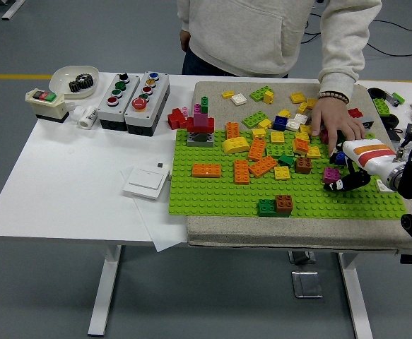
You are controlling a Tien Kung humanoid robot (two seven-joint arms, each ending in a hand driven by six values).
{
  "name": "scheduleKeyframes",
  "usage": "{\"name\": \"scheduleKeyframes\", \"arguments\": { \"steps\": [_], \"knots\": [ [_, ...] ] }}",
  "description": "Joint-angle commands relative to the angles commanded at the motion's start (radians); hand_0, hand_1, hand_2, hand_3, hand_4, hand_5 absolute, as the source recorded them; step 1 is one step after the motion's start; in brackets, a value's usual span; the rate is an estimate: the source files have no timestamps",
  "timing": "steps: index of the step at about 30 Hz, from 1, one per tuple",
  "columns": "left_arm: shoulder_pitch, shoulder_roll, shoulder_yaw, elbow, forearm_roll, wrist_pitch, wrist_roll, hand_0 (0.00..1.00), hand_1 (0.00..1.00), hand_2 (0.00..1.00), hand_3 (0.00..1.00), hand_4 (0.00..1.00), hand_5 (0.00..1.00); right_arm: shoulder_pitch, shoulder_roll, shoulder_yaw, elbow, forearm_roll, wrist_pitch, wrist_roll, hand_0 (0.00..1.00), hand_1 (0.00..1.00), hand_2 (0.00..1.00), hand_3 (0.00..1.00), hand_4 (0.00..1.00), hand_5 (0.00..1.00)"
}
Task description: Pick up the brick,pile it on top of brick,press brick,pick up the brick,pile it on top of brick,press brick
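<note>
Your right robot hand [343, 180] comes in from the right edge over the green baseplate [220, 194], black fingers [338, 185] nearly closed beside a magenta brick [331, 173] at the plate's right end. That brick rests on the plate; you are not holding it. The left robot hand is out of view.

A person stands at the far side of the desk [71, 183], one hand [336, 121] flat on the loose bricks near the plate's far right corner, just beyond your robot hand.

On the plate, a small stack [202, 126] with a grey base, red and magenta middle and green top stands at the far left corner. A green brick [267, 207] and a brown brick [285, 204] sit touching, side by side, near the front edge. Orange and yellow bricks [251, 157] lie scattered across the middle.

Left of the plate on the desk are two button boxes [133, 93], a white switch plate [147, 182] and a bowl [73, 80] holding a black gear.
</note>
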Motion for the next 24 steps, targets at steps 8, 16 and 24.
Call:
{"name": "scheduleKeyframes", "arguments": {
  "steps": [8,16,24],
  "knots": [
    [0.0,0.0,-0.001,0.0,0.002,0.0,0.001,0.726,0.734,0.769,0.624,0.741,0.695,-0.005,-0.01,0.016,-0.011,0.005,-0.016,-0.001,0.162,0.13,0.231,0.548,0.926,0.468],
    [-0.001,-0.001,-0.003,-0.001,0.006,-0.001,0.003,0.726,0.735,0.769,0.624,0.741,0.695,-0.007,-0.005,0.008,-0.02,0.013,-0.026,0.002,0.178,0.125,0.225,0.533,0.95,0.521],
    [0.0,-0.001,-0.003,-0.001,0.006,-0.001,0.003,0.726,0.735,0.77,0.624,0.741,0.696,-0.007,0.001,0.006,-0.029,0.016,-0.026,0.002,0.178,0.125,0.221,0.528,0.945,0.524]
  ]
}}
